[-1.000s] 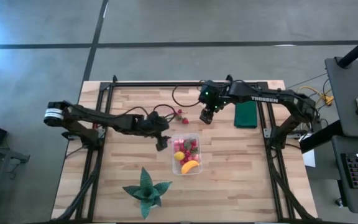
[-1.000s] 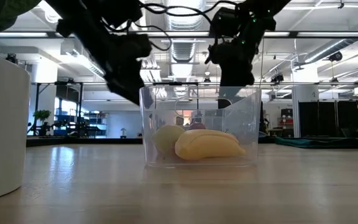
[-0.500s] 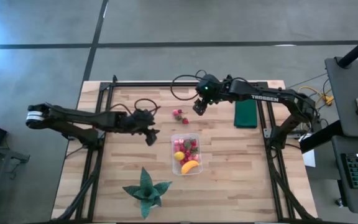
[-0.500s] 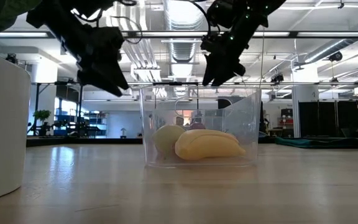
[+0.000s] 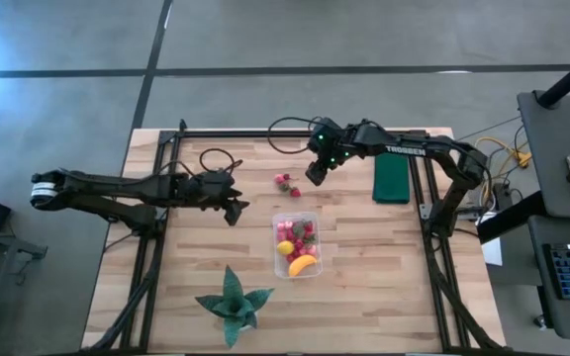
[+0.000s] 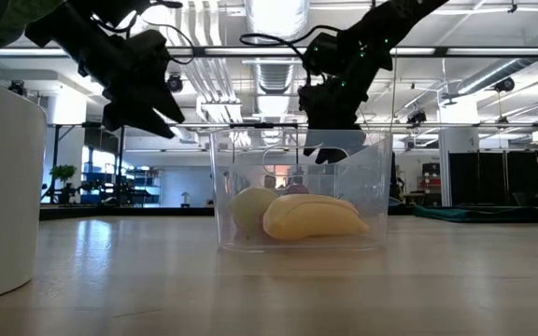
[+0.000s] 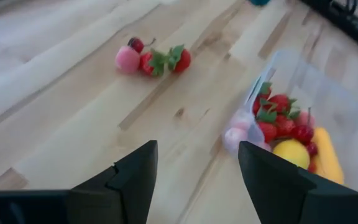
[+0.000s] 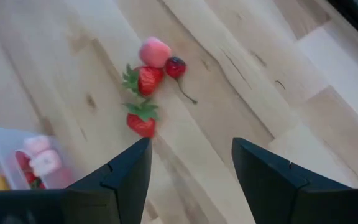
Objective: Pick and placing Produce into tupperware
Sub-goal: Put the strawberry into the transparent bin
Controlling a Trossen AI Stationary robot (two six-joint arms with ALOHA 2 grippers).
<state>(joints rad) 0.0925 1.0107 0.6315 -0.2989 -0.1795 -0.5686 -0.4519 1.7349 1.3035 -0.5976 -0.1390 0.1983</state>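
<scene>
four loose berries (one cherry)

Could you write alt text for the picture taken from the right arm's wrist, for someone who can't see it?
Four small loose fruits, two strawberries, a pink piece and a dark cherry, lie together on the wooden table, seen past the right gripper and its two open dark fingers. A corner of the clear container with more fruit shows at the edge.

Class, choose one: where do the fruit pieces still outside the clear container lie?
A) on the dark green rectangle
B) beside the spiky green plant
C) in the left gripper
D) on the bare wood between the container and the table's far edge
D: the loose pieces lie on bare wood beyond the container, near the right gripper.
</scene>
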